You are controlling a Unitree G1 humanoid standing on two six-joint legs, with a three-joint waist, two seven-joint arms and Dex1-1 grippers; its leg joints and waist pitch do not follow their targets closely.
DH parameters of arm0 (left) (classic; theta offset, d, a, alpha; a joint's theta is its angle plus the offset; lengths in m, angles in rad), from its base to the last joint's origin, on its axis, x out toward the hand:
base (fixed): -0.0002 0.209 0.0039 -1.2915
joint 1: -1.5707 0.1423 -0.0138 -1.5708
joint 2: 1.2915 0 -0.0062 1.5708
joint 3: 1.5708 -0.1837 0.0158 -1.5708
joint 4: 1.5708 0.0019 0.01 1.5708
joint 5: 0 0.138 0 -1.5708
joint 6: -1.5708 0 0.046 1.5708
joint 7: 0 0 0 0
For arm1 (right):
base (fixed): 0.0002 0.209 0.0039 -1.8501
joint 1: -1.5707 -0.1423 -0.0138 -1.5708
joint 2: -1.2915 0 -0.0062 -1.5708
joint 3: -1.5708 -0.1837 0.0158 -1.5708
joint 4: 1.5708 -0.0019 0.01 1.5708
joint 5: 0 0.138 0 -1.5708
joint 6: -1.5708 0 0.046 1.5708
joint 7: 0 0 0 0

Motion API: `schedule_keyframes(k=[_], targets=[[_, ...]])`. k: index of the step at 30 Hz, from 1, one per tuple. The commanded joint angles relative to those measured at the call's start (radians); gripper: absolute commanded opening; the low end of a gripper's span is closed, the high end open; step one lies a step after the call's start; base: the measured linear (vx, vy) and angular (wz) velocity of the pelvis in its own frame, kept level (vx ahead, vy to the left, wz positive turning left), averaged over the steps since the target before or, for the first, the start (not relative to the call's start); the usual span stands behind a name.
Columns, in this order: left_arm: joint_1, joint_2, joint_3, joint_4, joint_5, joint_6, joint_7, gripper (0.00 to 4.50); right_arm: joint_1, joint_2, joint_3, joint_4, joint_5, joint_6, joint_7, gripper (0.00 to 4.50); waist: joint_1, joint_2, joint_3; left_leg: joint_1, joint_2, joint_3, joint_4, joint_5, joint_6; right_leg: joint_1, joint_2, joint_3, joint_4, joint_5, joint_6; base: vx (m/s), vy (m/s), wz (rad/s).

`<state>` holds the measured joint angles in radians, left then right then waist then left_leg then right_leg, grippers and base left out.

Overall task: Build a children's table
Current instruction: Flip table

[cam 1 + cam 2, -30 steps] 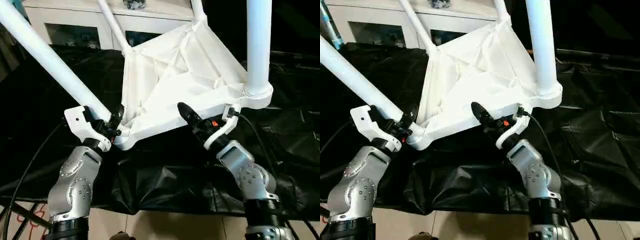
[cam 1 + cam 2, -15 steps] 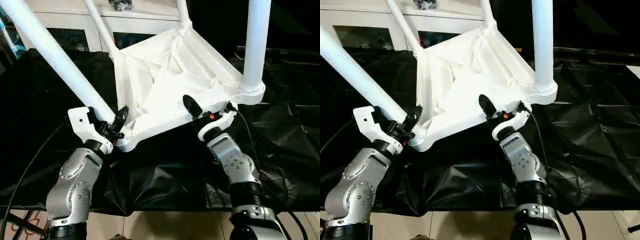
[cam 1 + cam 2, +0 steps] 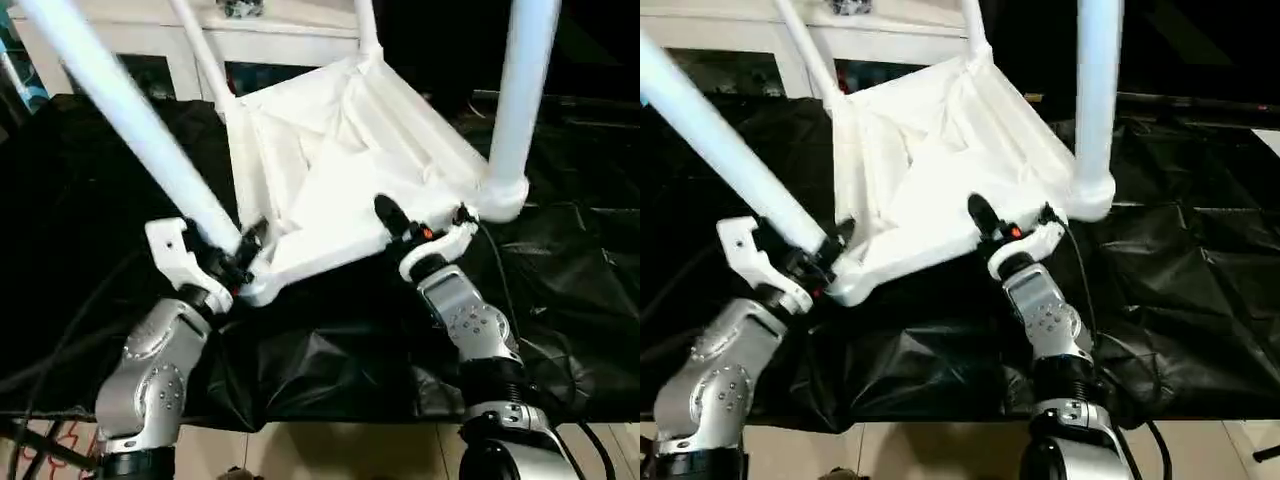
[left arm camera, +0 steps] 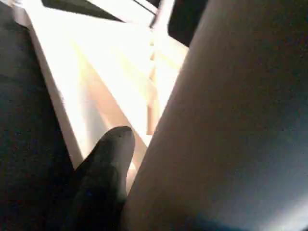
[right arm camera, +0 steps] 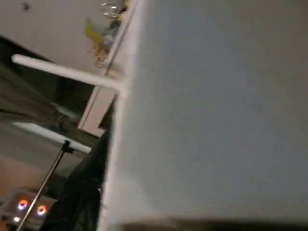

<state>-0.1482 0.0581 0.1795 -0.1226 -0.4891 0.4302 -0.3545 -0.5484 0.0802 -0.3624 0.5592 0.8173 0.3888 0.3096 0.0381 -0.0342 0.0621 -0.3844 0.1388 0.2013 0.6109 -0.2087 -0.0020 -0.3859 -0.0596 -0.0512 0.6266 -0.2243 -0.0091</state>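
One upturned children's table with four legs is seen; the left claw pinches one leg, the right claw its rim.

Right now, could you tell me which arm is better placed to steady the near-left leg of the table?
The left: its claw sits at the base of the near-left leg, by the corner socket. The right claw is on the tabletop's near rim, farther from that leg.
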Motion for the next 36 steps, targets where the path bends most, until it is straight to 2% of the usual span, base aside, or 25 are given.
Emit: schedule_keyframes(k=[1,2,3,6,7,8,10,11,12,13,14,16,17,18,20,22,23,24,26,29,32,33,36], targets=[[0.034,0.036,0.023,0.02,-0.025,0.02,-0.036,3.07,-0.021,-0.021,0.002,-0.056,-0.026,-0.025,-0.016,2.17,0.012,0.0,-0.078,0.016,0.093,-0.044,-0.065,0.077,0.071,0.044,-0.101,0.057,-0.041,0.187,-0.255,0.0,0.0,0.0],[0.042,0.052,0.025,0.02,-0.019,0.016,-0.046,3.15,-0.019,-0.023,0.003,-0.061,-0.029,-0.027,-0.02,2.17,0.012,-0.001,-0.077,0.014,0.092,-0.043,-0.064,0.085,0.088,0.044,-0.103,0.057,-0.041,0.205,-0.259,0.0,0.0,0.0],[0.053,0.072,0.038,0.021,-0.025,0.022,-0.06,3.24,-0.017,-0.025,0.001,-0.069,-0.029,-0.029,-0.024,2.14,0.012,0.001,-0.074,0.013,0.092,-0.041,-0.063,0.07,0.108,0.042,-0.105,0.057,-0.043,0.197,-0.267,0.0,0.0,0.0],[0.09,0.141,0.061,0.034,-0.014,0.03,-0.101,3.46,-0.014,-0.033,-0.009,-0.083,-0.029,-0.034,-0.038,2.12,0.013,0.005,-0.072,0.017,0.097,-0.04,-0.065,0.039,0.108,0.037,-0.099,0.055,-0.046,0.134,-0.268,0.0,0.0,0.0],[0.104,0.163,0.072,0.036,-0.012,0.04,-0.114,3.46,-0.014,-0.037,-0.012,-0.086,-0.031,-0.037,-0.041,2.12,0.013,0.009,-0.07,0.019,0.098,-0.04,-0.066,0.024,0.102,0.034,-0.099,0.055,-0.048,0.111,-0.267,0.0,0.0,0.0],[0.121,0.189,0.078,0.032,-0.019,0.052,-0.137,3.68,-0.013,-0.04,-0.015,-0.088,-0.035,-0.038,-0.042,2.09,0.013,0.01,-0.067,0.024,0.1,-0.039,-0.071,-0.011,0.076,0.032,-0.096,0.055,-0.052,0.054,-0.259,0.0,0.0,0.0],[0.134,0.208,0.08,0.027,-0.028,0.065,-0.155,3.76,-0.013,-0.043,-0.016,-0.09,-0.039,-0.038,-0.042,2.08,0.012,0.011,-0.066,0.024,0.101,-0.039,-0.073,-0.023,0.067,0.032,-0.096,0.056,-0.053,0.039,-0.257,0.0,0.0,0.0],[0.157,0.239,0.07,0.016,-0.03,0.075,-0.187,3.92,-0.012,-0.045,-0.019,-0.094,-0.04,-0.039,-0.045,2.07,0.015,0.013,-0.064,0.027,0.101,-0.038,-0.078,-0.059,0.035,0.031,-0.095,0.056,-0.056,-0.001,-0.249,0.0,0.0,0.0],[0.181,0.279,0.051,0.007,-0.025,0.081,-0.221,3.92,-0.009,-0.048,-0.02,-0.1,-0.041,-0.039,-0.049,2.07,0.016,0.015,-0.064,0.027,0.1,-0.039,-0.078,-0.064,0.024,0.029,-0.094,0.057,-0.056,-0.004,-0.238,0.0,0.0,0.0],[0.192,0.297,0.041,0.004,-0.02,0.085,-0.234,4.03,-0.008,-0.049,-0.019,-0.104,-0.043,-0.039,-0.051,2.07,0.016,0.014,-0.064,0.026,0.1,-0.04,-0.081,-0.066,0.021,0.029,-0.093,0.057,-0.055,-0.008,-0.231,0.0,0.0,0.0],[0.208,0.326,0.023,-0.008,-0.02,0.093,-0.262,4.09,-0.003,-0.053,-0.011,-0.116,-0.052,-0.041,-0.054,2.07,0.019,0.016,-0.064,0.031,0.098,-0.038,-0.08,-0.072,0.015,0.027,-0.092,0.058,-0.057,-0.014,-0.217,0.0,0.0,0.0],[0.211,0.332,0.017,-0.015,-0.023,0.096,-0.27,4.22,0.0,-0.054,-0.008,-0.123,-0.054,-0.04,-0.055,2.07,0.023,0.018,-0.063,0.034,0.099,-0.035,-0.08,-0.077,0.01,0.023,-0.092,0.058,-0.058,-0.019,-0.216,0.0,0.0,0.0],[0.223,0.36,-0.009,-0.043,-0.026,0.103,-0.308,4.36,0.011,-0.06,0.012,-0.149,-0.072,-0.033,-0.059,2.07,0.033,0.016,-0.061,0.037,0.099,-0.033,-0.082,-0.092,-0.005,0.02,-0.091,0.06,-0.061,-0.034,-0.214,0.0,0.0,0.0],[0.233,0.386,-0.035,-0.069,-0.023,0.109,-0.341,4.45,0.021,-0.068,0.034,-0.171,-0.095,-0.028,-0.064,2.07,0.041,0.018,-0.062,0.033,0.1,-0.035,-0.084,-0.088,-0.011,0.022,-0.095,0.06,-0.058,-0.041,-0.207,0.0,0.0,0.0],[0.243,0.42,-0.068,-0.108,-0.02,0.122,-0.378,4.5,0.035,-0.083,0.068,-0.2,-0.137,-0.022,-0.075,2.07,0.046,0.017,-0.062,0.034,0.1,-0.036,-0.086,-0.085,-0.018,0.022,-0.093,0.059,-0.057,-0.045,-0.195,0.0,0.0,0.0],[0.234,0.445,-0.09,-0.145,-0.013,0.133,-0.383,4.5,0.048,-0.1,0.098,-0.225,-0.181,-0.019,-0.097,2.07,0.041,0.01,-0.06,0.031,0.097,-0.035,-0.088,-0.089,-0.024,0.023,-0.092,0.06,-0.057,-0.053,-0.185,0.0,0.0,0.0],[0.234,0.445,-0.09,-0.145,-0.013,0.133,-0.383,4.5,0.048,-0.1,0.098,-0.225,-0.181,-0.019,-0.097,2.07,0.043,0.012,-0.059,0.032,0.096,-0.034,-0.088,-0.1,-0.029,0.022,-0.094,0.062,-0.059,-0.073,-0.178,0.0,0.0,0.0],[0.221,0.459,-0.104,-0.169,-0.009,0.138,-0.378,4.5,0.054,-0.107,0.108,-0.238,-0.2,-0.016,-0.12,2.07,0.041,0.004,-0.057,0.031,0.095,-0.033,-0.089,-0.115,-0.032,0.022,-0.093,0.064,-0.064,-0.096,-0.172,0.0,0.0,0.0],[0.182,0.468,-0.099,-0.253,-0.072,0.197,-0.383,4.5,0.064,-0.103,0.094,-0.266,-0.215,-0.002,-0.182,2.07,0.047,0.006,-0.059,0.04,0.095,-0.032,-0.087,-0.121,-0.043,0.017,-0.092,0.064,-0.063,-0.113,-0.163,0.0,0.0,0.0],[0.156,0.489,-0.103,-0.323,-0.126,0.239,-0.405,4.5,0.075,-0.102,0.086,-0.295,-0.233,0.012,-0.24,2.07,0.046,0.003,-0.057,0.035,0.091,-0.032,-0.089,-0.12,-0.054,0.019,-0.089,0.063,-0.061,-0.123,-0.152,0.0,0.0,0.0],[0.114,0.508,-0.119,-0.364,-0.159,0.273,-0.419,4.5,0.091,-0.11,0.091,-0.341,-0.249,0.023,-0.292,2.07,0.046,0.0,-0.058,0.036,0.089,-0.031,-0.088,-0.117,-0.055,0.018,-0.087,0.064,-0.062,-0.13,-0.134,0.0,0.0,0.0],[0.114,0.508,-0.119,-0.364,-0.159,0.273,-0.419,4.5,0.091,-0.11,0.091,-0.341,-0.249,0.023,-0.292,2.07,0.048,0.002,-0.058,0.041,0.088,-0.03,-0.087,-0.122,-0.058,0.014,-0.085,0.064,-0.063,-0.138,-0.125,0.0,0.0,0.0],[0.078,0.506,-0.117,-0.395,-0.161,0.286,-0.396,4.5,0.094,-0.132,0.115,-0.376,-0.273,0.039,-0.318,2.07,0.046,0.002,-0.058,0.038,0.089,-0.034,-0.091,-0.141,-0.076,0.018,-0.084,0.063,-0.064,-0.16,-0.113,0.0,0.0,0.0]])
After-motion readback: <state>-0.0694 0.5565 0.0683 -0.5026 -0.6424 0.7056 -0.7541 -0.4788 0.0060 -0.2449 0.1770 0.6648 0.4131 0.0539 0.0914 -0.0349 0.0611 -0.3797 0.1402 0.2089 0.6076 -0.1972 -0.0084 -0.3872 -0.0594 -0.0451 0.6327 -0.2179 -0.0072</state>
